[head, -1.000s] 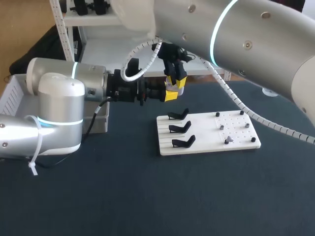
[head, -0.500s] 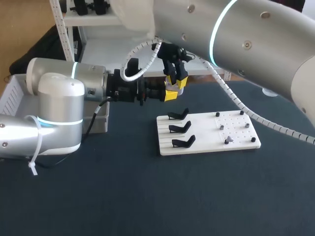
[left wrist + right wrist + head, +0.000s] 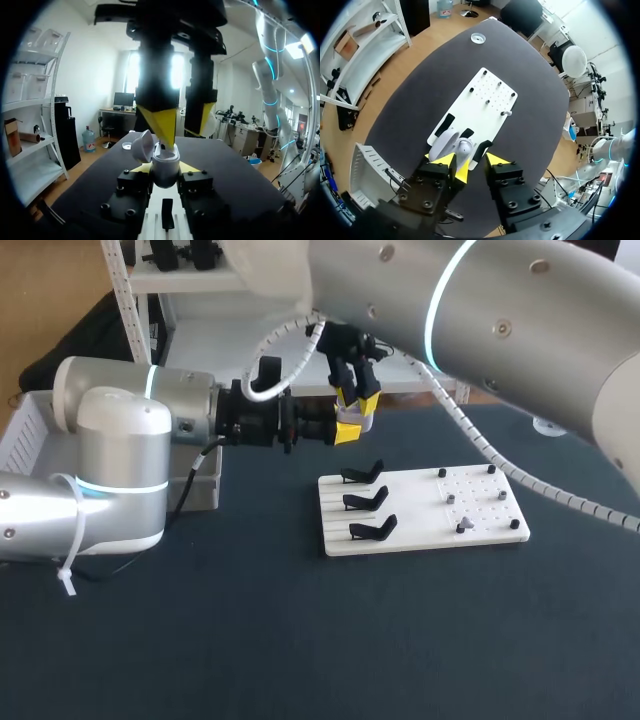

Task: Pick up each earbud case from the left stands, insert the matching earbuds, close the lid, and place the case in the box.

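Observation:
My left gripper (image 3: 347, 431) comes in level from the left, above the table and behind the board, shut on a pale grey earbud case (image 3: 166, 176). The case's lid (image 3: 141, 146) stands open. My right gripper (image 3: 357, 398) hangs straight above the case, open, its yellow fingertips (image 3: 161, 125) just over the case's mouth. A small white earbud (image 3: 465, 147) sits in the case (image 3: 444, 144), beside one right fingertip and not pinched. The white board (image 3: 420, 510) carries three bare black stands (image 3: 365, 500) on its left half.
Small pegs and a few small parts (image 3: 462, 527) stand on the board's right half. A grey box (image 3: 30, 430) sits at the table's left edge behind my left arm. Dark table surface lies open in front of the board.
My right gripper's fingers have spread apart and it has risen slightly off the case. My left gripper and the case have not moved.

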You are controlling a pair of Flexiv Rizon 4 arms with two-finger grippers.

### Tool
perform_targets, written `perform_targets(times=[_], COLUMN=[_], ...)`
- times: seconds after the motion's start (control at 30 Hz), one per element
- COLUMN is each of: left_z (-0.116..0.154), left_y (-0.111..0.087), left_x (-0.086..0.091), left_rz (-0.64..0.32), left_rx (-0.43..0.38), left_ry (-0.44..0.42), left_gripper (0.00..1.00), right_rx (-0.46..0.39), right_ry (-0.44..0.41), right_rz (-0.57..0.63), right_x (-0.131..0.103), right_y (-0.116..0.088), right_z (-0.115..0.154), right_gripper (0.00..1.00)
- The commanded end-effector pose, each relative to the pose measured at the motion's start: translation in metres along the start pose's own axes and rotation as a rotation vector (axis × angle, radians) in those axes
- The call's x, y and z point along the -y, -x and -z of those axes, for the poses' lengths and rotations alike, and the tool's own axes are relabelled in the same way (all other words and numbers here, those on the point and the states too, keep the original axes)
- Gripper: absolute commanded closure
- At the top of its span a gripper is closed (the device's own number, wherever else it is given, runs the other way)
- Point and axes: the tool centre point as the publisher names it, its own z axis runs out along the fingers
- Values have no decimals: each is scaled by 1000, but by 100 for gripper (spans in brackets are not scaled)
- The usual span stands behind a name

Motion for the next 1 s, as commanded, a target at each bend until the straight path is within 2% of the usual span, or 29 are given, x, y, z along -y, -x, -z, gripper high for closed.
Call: perform_targets(times=[0.03, 0.13, 0.27, 0.3, 0.33, 0.43, 0.5, 0.53, 0.57, 0.67, 0.8, 1.0], left_z=[0, 0, 0, 0, 0, 0, 0, 0, 0, 0, 0, 0], left_y=[0, 0, 0, 0, 0, 0, 0, 0, 0, 0, 0, 0], left_x=[1, 1, 1, 1, 1, 1, 1, 1, 1, 1, 1, 1], left_rz=[-1, -1, -1, -1, -1, -1, -1, -1, -1, -1, -1, -1], left_rx=[2, 2, 2, 2, 2, 2, 2, 2, 2, 2, 2, 2], left_ry=[3, 3, 3, 3, 3, 3, 3, 3, 3, 3, 3, 3], left_gripper=[100, 100, 100, 100, 100, 100, 100, 100, 100, 100, 100, 100], right_rx=[5, -3, -16, -18, -37, -13, -21, -36, -39, -49, -123, -123], right_ry=[23, 75, 255, 305, 346, 408, 449, 465, 476, 508, 553, 553], right_rz=[-1, 8, 95, 138, 167, 290, 371, 406, 450, 521, 681, 681], right_x=[8, 25, 54, 61, 68, 86, 96, 100, 104, 115, 130, 130], right_y=[0, 1, -1, -2, -2, 0, 1, 2, 2, 6, 6, 6], right_z=[11, 23, 30, 29, 27, 22, 23, 22, 22, 21, 21, 21], right_gripper=[64, 59, 51, 46, 30, 34, 32, 22, 1, 0, 0, 0])
